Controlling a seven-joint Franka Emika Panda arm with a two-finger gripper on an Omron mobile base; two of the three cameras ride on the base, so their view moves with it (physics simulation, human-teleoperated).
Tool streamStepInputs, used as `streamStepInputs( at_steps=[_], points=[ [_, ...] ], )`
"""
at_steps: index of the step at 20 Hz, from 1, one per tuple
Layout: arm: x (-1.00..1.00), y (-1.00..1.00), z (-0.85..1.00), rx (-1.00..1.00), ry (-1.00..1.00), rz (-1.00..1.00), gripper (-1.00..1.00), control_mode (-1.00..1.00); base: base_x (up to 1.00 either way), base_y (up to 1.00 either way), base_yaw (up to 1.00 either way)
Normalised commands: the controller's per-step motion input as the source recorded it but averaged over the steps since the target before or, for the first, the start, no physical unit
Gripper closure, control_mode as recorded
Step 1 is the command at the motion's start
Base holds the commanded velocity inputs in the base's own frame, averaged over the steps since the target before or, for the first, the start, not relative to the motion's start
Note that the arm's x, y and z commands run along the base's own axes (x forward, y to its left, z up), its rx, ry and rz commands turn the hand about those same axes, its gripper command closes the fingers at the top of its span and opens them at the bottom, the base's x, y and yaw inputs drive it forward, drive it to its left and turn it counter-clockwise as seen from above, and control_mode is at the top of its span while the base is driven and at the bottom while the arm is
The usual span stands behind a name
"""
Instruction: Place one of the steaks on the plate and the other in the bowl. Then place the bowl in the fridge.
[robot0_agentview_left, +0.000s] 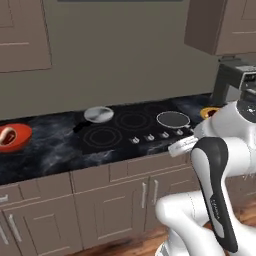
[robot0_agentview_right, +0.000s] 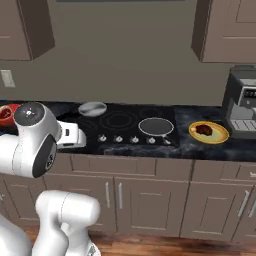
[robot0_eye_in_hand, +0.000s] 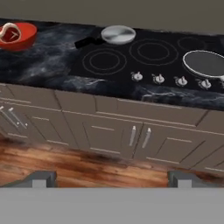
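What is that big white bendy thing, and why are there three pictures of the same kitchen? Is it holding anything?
The white thing is a robot arm on a base that can drive. Two cameras ride behind it, one to its left and one to its right. The third sits on its hand, looking past the gripper, which is open and holds nothing.

On the dark counter sits a red bowl with a steak in it. Next comes the black stove, with a grey frying pan and a round dark pan on it. Further right is a yellow plate with the other steak on it, beside a coffee machine.
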Motion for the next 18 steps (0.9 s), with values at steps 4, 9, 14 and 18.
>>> streamStepInputs(
  at_steps=[4, 9, 14, 18],
  points=[
    [0.00, 0.00, 0.00, 0.00, 0.00, 0.00, -1.00, 1.00, 0.00, -0.19, -0.65],
    [0.00, 0.00, 0.00, 0.00, 0.00, 0.00, -1.00, 1.00, 0.00, -0.18, -0.77],
    [0.00, 0.00, 0.00, 0.00, 0.00, 0.00, -1.00, 1.00, 0.05, -0.16, -0.75],
    [0.00, 0.00, 0.00, 0.00, 0.00, 0.00, -1.00, 1.00, 0.21, -0.01, -0.63]
  ],
)
